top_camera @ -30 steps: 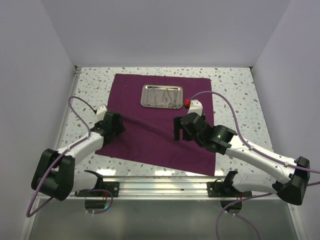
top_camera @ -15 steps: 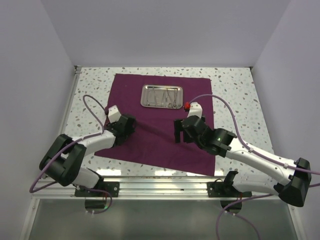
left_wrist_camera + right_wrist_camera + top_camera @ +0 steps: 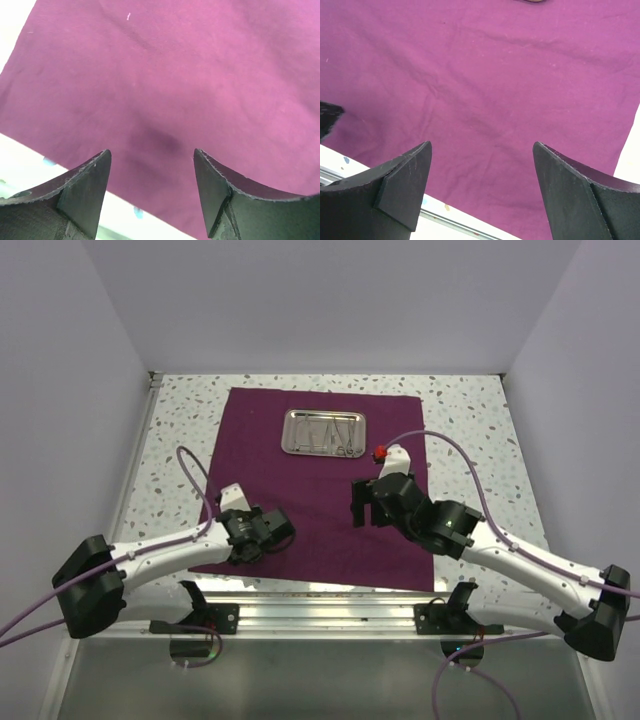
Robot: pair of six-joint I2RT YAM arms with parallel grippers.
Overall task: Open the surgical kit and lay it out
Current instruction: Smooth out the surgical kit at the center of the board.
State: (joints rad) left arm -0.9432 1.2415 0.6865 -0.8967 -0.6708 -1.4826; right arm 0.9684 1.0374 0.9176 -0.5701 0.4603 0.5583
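The maroon cloth wrap lies opened out flat on the table. The steel tray sits on its far half, with slim steel instruments lying inside it. My left gripper is open and empty, low over the cloth's near left part close to its front edge. In the left wrist view only cloth lies between the fingers. My right gripper is open and empty over the cloth's right middle, a little nearer than the tray. The right wrist view shows bare cloth.
The speckled table shows around the cloth. A metal rail runs along the near edge. Lilac walls close in the left, right and back. A dark tip of the left gripper shows at the right wrist view's left edge.
My left arm has swung from the cloth's left edge to its near front part, gripper open. My right gripper has barely shifted. The cloth's near left part has moved nearer to the front rail; the tray has not moved.
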